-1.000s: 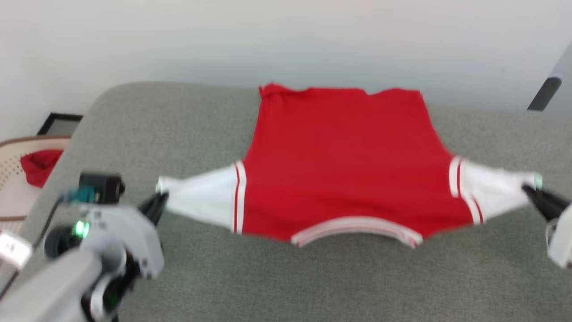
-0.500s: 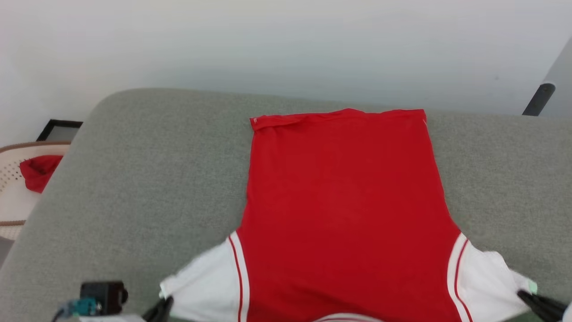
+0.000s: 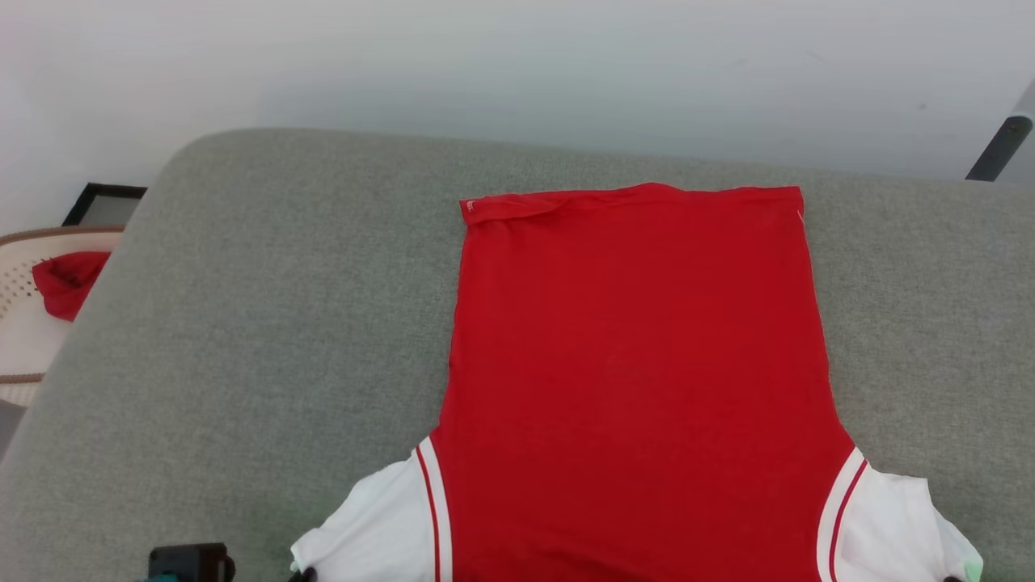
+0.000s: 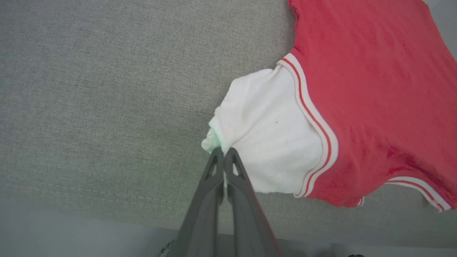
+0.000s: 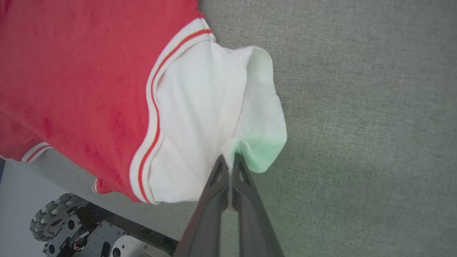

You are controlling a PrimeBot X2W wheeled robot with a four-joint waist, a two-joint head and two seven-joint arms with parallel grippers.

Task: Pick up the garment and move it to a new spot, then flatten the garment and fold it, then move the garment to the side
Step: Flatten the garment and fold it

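Observation:
The garment (image 3: 639, 364), a red jersey with white sleeves and red-and-white striped trim, lies spread flat on the grey cushion (image 3: 267, 323), hem at the far end. In the left wrist view my left gripper (image 4: 224, 151) is shut on the edge of a white sleeve (image 4: 264, 135). In the right wrist view my right gripper (image 5: 230, 159) is shut on the cuff of the other white sleeve (image 5: 214, 117). In the head view the tips of both grippers barely show at the bottom edge, by the two sleeve ends. The collar end is short of the near edge of the cushion.
A pale woven basket (image 3: 16, 323) holding a small plain red cloth (image 3: 65, 279) stands off the cushion's left side, next to a dark frame (image 3: 101, 202). A white wall rises behind. My wheeled base (image 5: 71, 228) shows below the cushion's near edge.
The arms have moved back toward me, so they have mostly dropped out of the picture. The jersey has been drawn toward me and now lies longer and flatter, both sleeves still gripped.

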